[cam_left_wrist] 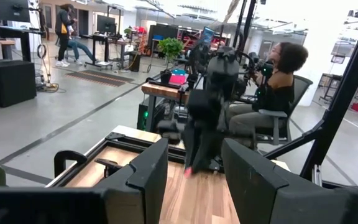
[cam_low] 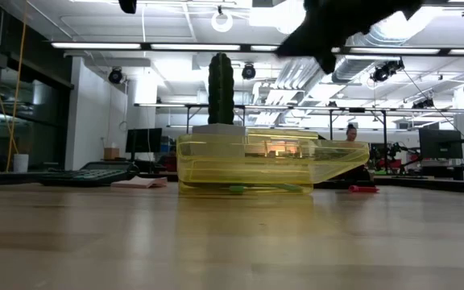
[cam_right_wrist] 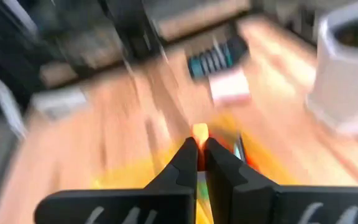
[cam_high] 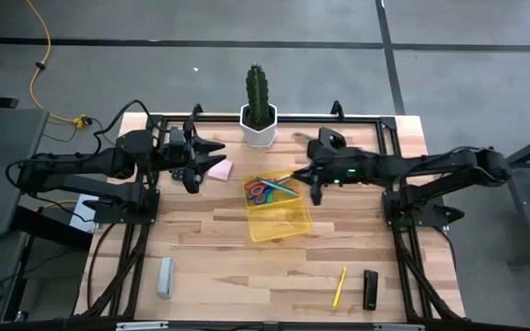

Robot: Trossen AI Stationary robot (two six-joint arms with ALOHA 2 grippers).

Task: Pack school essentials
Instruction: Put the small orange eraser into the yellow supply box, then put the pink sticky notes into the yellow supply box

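Observation:
A clear yellow box (cam_high: 279, 210) sits mid-table and holds red-handled and blue-handled scissors (cam_high: 263, 190). In the low view the yellow box (cam_low: 248, 165) stands in front of the cactus. My right gripper (cam_high: 305, 178) hovers over the box's far right corner, shut on a thin orange-brown pencil (cam_right_wrist: 199, 132). My left gripper (cam_high: 198, 164) is open and raised near the far left, beside the pink sticky-note pad (cam_high: 219, 169), which lies flat. A yellow pencil (cam_high: 339, 287) lies near the table's near edge. My right gripper pinches a thin orange-brown pencil between its two fingertips (cam_right_wrist: 188, 152); only the pencil's end (cam_right_wrist: 200, 130) shows just past the tips. It is lifted clear above the yellow box. The picture is smeared, so which part of the pencil is held cannot be told.
A cactus in a white pot (cam_high: 258, 119) stands at the far edge behind the box. A black calculator (cam_low: 87, 173) lies far left, a grey block (cam_high: 165, 277) near left, and a black oblong thing (cam_high: 370, 290) near right. A person sits beyond the table (cam_left_wrist: 278, 93).

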